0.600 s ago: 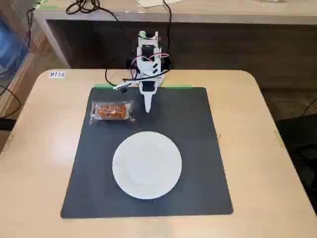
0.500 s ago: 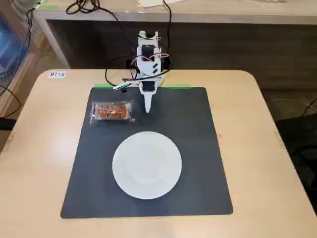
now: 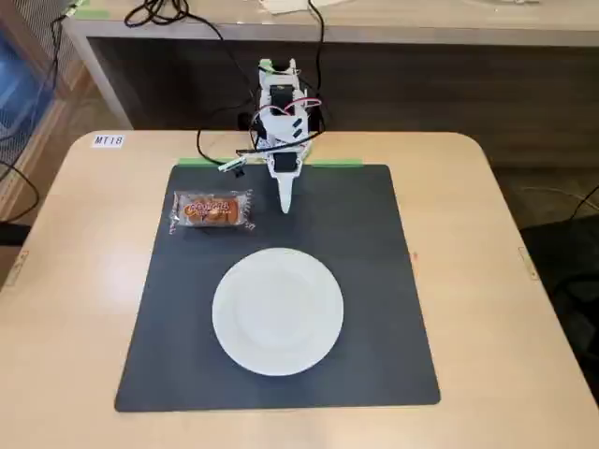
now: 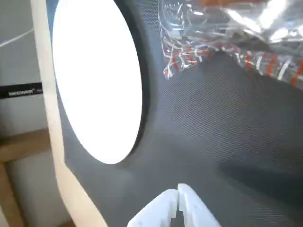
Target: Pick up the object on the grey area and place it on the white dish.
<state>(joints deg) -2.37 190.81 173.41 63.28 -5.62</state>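
Even soft light, faint shadows, wrist view blurred, white dish (image 4: 97, 80) overexposed

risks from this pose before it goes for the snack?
1. The gripper looks shut in the wrist view and sits to the right of the snack cake in the fixed view; unless the jaws open first, it will likely just push it.
2. The crinkly clear wrapper may slip or be pinched alone, leaving the cake dangling.
3. The white plate lies close below; a low carry could clip its rim.

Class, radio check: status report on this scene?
Tool shut, empty, above mat. Snack cake on mat, untouched. White dish empty. Path clear.
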